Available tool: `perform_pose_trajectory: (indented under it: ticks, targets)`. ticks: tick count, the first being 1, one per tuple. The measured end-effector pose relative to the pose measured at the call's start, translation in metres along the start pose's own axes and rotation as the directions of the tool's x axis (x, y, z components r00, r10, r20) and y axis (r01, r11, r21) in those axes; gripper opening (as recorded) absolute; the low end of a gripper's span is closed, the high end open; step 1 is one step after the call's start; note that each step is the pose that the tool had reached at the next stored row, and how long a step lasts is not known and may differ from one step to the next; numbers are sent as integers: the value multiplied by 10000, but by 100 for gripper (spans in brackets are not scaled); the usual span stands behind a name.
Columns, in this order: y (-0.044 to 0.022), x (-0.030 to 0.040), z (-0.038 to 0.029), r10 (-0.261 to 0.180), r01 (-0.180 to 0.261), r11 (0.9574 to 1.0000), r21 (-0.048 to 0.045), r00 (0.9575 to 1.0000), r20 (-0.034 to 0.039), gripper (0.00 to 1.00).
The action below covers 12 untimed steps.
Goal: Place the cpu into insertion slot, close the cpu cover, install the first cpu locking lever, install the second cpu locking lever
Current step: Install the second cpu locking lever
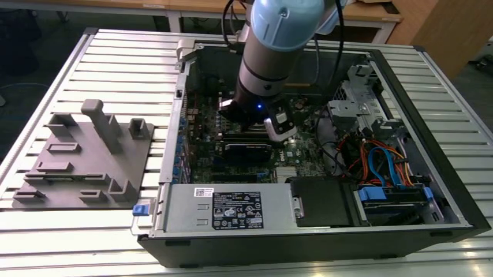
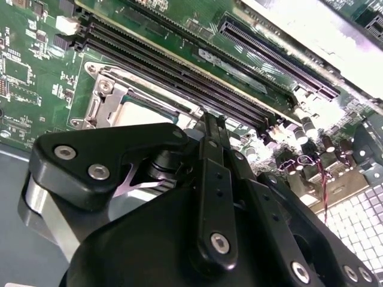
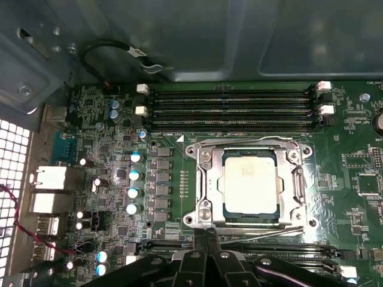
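The cpu point(image 3: 250, 182), with its silvery top, lies flat in the insertion slot point(image 3: 190, 220) on the green motherboard point(image 3: 353, 197). The cpu cover point(image 3: 206, 173) is down around it, and the chip shows through the cover's window. A thin metal locking lever point(image 3: 269, 231) runs along the socket edge nearest my fingers, and another wire lever point(image 3: 239, 142) lies along the opposite edge. My gripper point(image 3: 206, 236) is shut, its black fingers pressed together, with the tip at the socket's edge by the near lever. In the second wrist view my gripper point(image 2: 212, 122) hangs just over the socket. In the exterior view my gripper point(image 1: 256, 131) is low inside the case.
Long black memory slots point(image 3: 230, 107) run beside the socket. A black card point(image 1: 246, 151) stands near the arm. The case walls point(image 1: 431, 144), coloured cables point(image 1: 381, 161), the drive cage point(image 1: 350, 107) and the power supply point(image 1: 223, 208) hem the board in. A grey fixture plate point(image 1: 81, 161) lies at the exterior view's left.
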<state>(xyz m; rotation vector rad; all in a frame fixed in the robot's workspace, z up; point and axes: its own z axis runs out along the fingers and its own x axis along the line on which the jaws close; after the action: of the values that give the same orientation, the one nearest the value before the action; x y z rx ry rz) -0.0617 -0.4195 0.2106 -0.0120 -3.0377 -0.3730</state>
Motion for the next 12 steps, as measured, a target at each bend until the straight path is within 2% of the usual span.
perform_pose_trajectory:
  ticks: [9, 12]
  targets:
    - [-86, 2, -20, 5, -5, 9996, -285, 10000, 2, 10]
    - [-87, 2, -19, 6, -6, 9995, -328, 10000, 2, 10]
